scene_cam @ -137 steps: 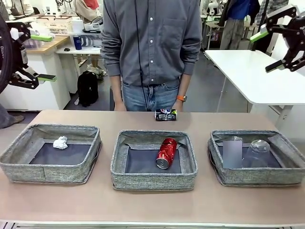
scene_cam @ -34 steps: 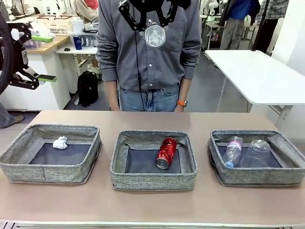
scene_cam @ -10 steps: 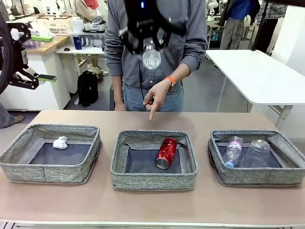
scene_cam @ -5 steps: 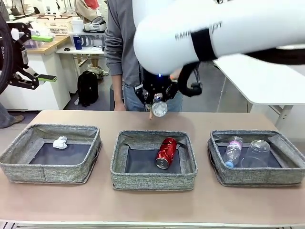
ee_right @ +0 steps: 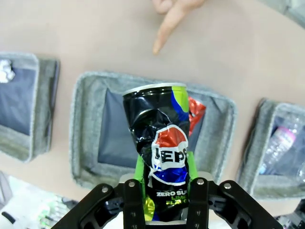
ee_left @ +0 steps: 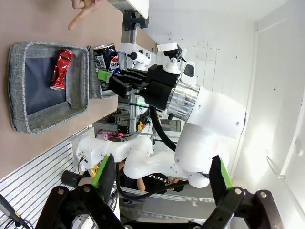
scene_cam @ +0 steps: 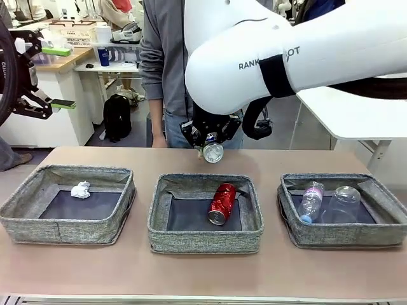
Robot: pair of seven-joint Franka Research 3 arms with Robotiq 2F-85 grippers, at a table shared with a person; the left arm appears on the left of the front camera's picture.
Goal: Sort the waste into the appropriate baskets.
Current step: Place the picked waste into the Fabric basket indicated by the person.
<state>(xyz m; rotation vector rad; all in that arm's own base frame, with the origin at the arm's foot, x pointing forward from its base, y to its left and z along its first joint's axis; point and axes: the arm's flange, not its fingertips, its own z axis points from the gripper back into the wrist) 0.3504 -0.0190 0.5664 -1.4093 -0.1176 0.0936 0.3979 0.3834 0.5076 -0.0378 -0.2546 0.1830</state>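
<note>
On your left, the left gripper [ee_left: 159, 179] is hanging well away from the desk [scene_cam: 203, 273], its jaws standing wide open with nothing between them, so you are leaving it parked. The left basket [scene_cam: 25, 219] is holding the paper ball [scene_cam: 81, 189] and needs nothing from you.

In the middle, the right gripper [ee_right: 162, 191] is carrying the dark can [ee_right: 159, 167], jaws closed partway around its dented body, and in the front view the can [scene_cam: 213, 152] is hanging high above the middle basket [scene_cam: 203, 241], where the red can [scene_cam: 221, 203] is lying. The person's hand [ee_right: 174, 12] is pointing at the desk near the basket's far wall.

To do this step well, you are keeping the can over the middle basket, beside the red can and not on top of it. You are letting the jaws open above the soft walls, though a dented can dropped from height is likely to bounce or roll out. Keep clear of the pointing finger.

On the right, the right basket [scene_cam: 388, 232] is holding the bottle [scene_cam: 310, 200] and the cup [scene_cam: 343, 202]; leave them alone
</note>
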